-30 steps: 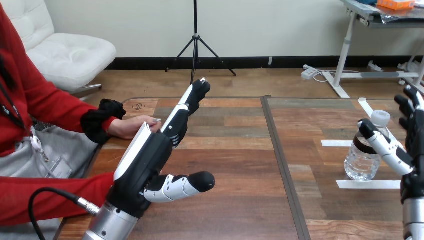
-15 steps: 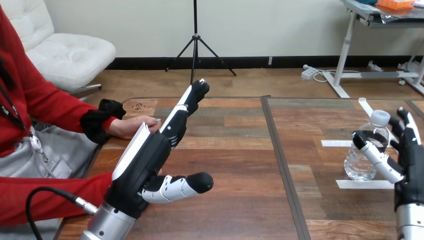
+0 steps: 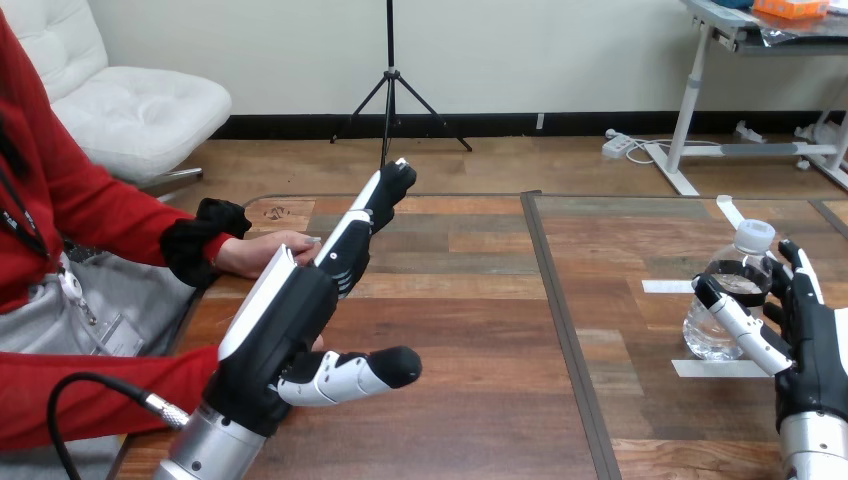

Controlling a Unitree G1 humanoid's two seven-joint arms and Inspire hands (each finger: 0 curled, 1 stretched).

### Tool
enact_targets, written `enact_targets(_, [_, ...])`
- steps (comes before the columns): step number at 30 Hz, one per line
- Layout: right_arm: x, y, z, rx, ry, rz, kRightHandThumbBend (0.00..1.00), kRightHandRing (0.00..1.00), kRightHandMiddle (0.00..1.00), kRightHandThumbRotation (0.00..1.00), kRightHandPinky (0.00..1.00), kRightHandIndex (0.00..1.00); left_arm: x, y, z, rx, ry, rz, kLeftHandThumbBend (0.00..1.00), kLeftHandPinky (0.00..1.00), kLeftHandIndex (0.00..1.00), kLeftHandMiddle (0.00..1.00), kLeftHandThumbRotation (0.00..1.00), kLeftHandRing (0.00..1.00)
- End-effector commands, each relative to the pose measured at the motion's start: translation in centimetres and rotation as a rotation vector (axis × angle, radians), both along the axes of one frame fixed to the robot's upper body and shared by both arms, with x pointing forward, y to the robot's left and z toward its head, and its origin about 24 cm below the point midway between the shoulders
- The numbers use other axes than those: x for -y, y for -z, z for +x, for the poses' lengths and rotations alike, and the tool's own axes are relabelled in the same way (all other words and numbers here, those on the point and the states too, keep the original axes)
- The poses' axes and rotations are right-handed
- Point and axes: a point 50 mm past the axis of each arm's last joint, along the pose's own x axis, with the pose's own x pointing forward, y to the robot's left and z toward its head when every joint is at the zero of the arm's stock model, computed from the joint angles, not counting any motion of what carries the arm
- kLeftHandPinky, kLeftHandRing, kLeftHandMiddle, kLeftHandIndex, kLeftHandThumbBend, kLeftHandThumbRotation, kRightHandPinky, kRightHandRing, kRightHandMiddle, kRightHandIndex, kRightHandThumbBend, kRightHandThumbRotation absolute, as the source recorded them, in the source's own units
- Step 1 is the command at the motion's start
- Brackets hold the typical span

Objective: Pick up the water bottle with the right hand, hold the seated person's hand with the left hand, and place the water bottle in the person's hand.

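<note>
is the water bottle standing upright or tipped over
Upright: the water bottle stands on its base on the table, with its white cap at the top.

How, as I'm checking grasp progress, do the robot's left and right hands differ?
The left hand stretches forward with straight fingers, beside the person's hand; the right hand reaches forward, about level, at the water bottle. The left hand's thumb juts out over bare table; the right hand's thumb crosses the water bottle's front. Both are open and grip nothing.
</note>
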Motion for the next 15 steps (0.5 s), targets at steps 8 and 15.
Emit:
enact_targets(8, [0.58, -2.58, 2.75, 0.030, -0.003, -0.064, 1.00, 0.92, 0.90, 0.57, 0.89, 0.96, -0.57, -1.22, 0.28, 0.043, -0.001, -0.009, 1.00, 1.00, 1.00, 1.00, 0.72, 1.00])
enact_targets(15, [0.69, -2.37, 2.75, 0.008, 0.000, -0.058, 1.00, 0.91, 0.90, 0.57, 0.87, 0.96, -0.67, -1.28, 0.20, 0.040, 0.001, -0.013, 1.00, 1.00, 1.00, 1.00, 0.71, 1.00])
